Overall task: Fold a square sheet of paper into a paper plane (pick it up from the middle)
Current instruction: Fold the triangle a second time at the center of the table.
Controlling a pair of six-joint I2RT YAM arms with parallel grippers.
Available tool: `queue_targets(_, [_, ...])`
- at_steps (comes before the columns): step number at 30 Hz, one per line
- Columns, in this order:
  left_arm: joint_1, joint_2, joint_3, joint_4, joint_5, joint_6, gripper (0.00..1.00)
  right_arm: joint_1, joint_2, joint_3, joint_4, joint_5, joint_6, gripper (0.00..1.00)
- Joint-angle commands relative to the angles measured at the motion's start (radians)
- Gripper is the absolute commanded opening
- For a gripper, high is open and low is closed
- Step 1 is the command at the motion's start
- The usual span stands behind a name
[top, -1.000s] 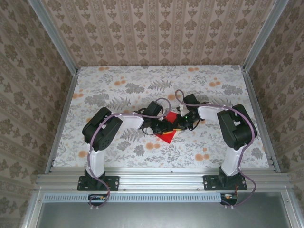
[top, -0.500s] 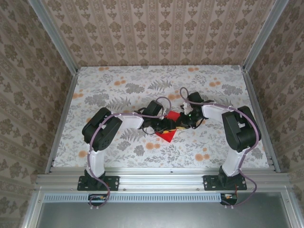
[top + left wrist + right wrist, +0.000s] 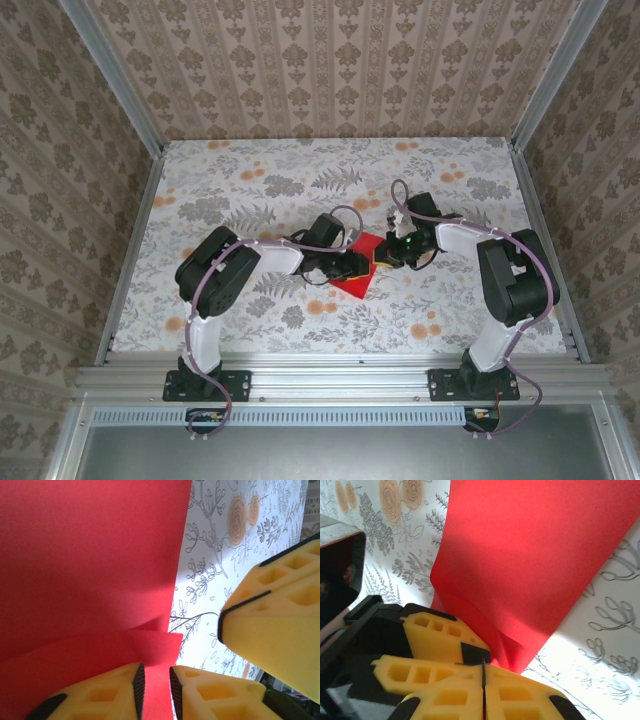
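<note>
The square sheet of paper [image 3: 352, 281] is bright red and lies mid-table, with one corner curled up into a loose fold [image 3: 150, 640]. My left gripper [image 3: 362, 262] is low over its right part. Its yellow fingers stand a narrow gap apart [image 3: 156, 685], and red paper shows through the gap. My right gripper [image 3: 384, 254] is shut, pads pressed together [image 3: 483, 666] with nothing visible between them. Its tip sits beside the raised fold of the paper [image 3: 530, 545] and close to a left finger [image 3: 437, 635]. The right fingers [image 3: 272, 630] stand just off the paper's edge.
The floral tablecloth [image 3: 250, 190] covers the whole table, with free room on every side of the paper. Metal rails [image 3: 130, 250] run along the left and right edges, and patterned walls close in behind. Both arms meet at the centre.
The right arm has swung rightward and its gripper has drawn slightly back and right along the paper's edge. The left gripper has barely moved over the sheet.
</note>
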Motion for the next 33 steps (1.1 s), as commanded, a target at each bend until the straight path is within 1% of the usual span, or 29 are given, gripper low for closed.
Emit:
queue_targets(1, [-0.007,0.021,-0.023,-0.009,-0.008,0.021,0.26,-0.004,-0.003,-0.009,0.029,-0.052,0.031,0.09])
queue_targets(7, [-0.007,0.026,-0.024,-0.004,-0.009,0.021,0.17,-0.001,0.01,-0.024,0.031,-0.066,0.033,0.08])
queue_targets(13, [-0.006,0.032,-0.024,-0.001,-0.013,0.022,0.13,0.015,0.032,-0.038,0.041,-0.07,0.033,0.07])
queue_targets(18, [-0.006,0.032,-0.025,0.005,-0.015,0.02,0.12,0.033,0.061,-0.04,0.054,-0.059,0.035,0.06])
queue_targets(33, [-0.007,0.026,-0.015,0.009,-0.001,0.017,0.11,0.047,0.132,-0.008,0.005,0.06,-0.019,0.06])
